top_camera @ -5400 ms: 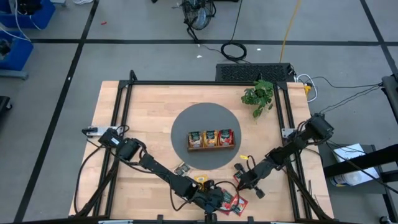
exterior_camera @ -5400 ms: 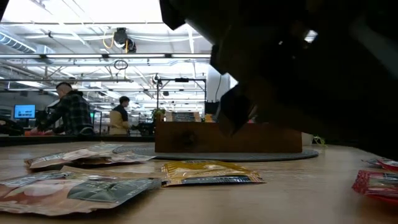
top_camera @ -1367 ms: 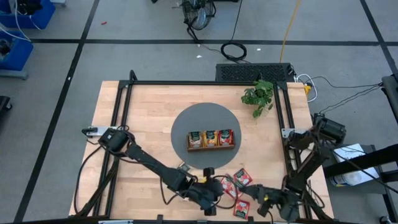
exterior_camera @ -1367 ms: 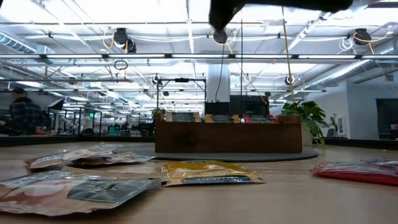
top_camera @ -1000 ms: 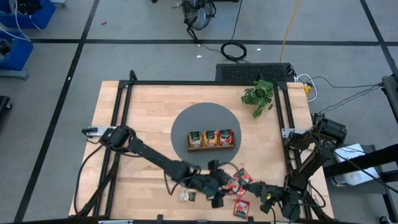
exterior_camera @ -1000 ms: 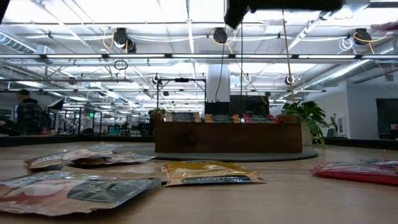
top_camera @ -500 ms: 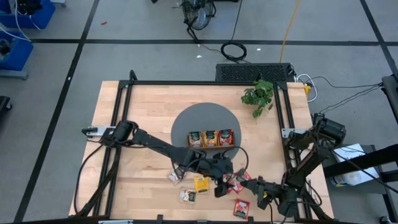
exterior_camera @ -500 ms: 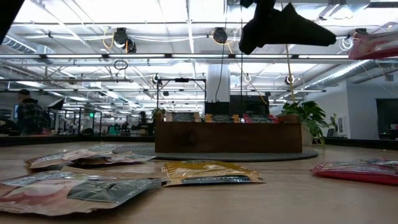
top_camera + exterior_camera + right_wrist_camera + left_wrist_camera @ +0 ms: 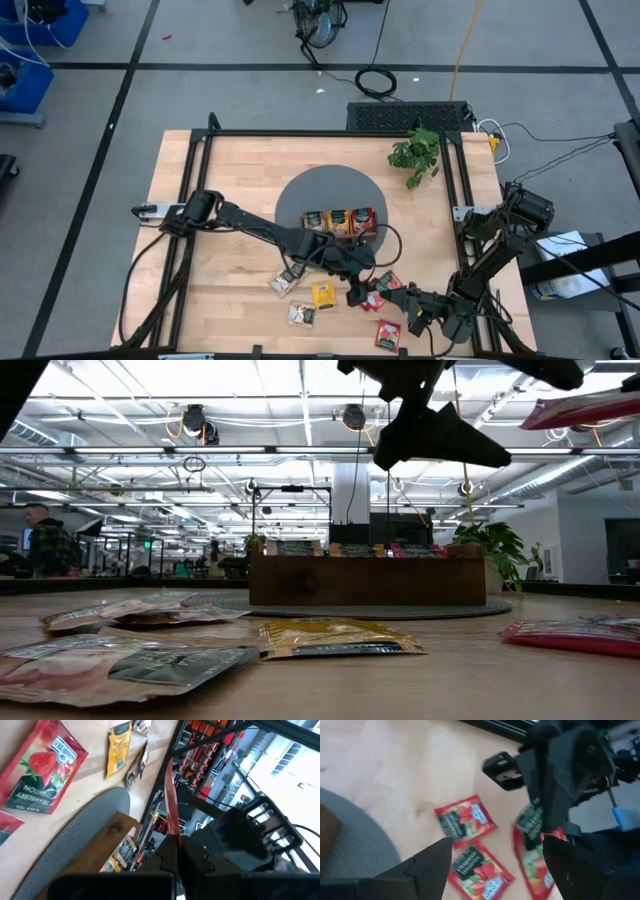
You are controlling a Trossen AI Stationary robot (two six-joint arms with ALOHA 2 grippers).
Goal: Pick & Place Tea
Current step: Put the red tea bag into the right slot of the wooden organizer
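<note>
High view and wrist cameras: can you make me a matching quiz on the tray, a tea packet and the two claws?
Things:
1. wooden tray
2. yellow sachet
3. left gripper
4. right gripper

States:
A. shut on a red sachet
B. open, nothing between its fingers
C. on the grey round mat
D. flat on the bare table

Pairs: 1-C, 2-D, 3-B, 4-A

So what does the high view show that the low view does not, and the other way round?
Only the high view: the coiled black cable on the floor and the full round shape of the grey mat. Only the low view: a person in the room behind the table. Both: the wooden tray, the plant and the yellow sachet.
</note>
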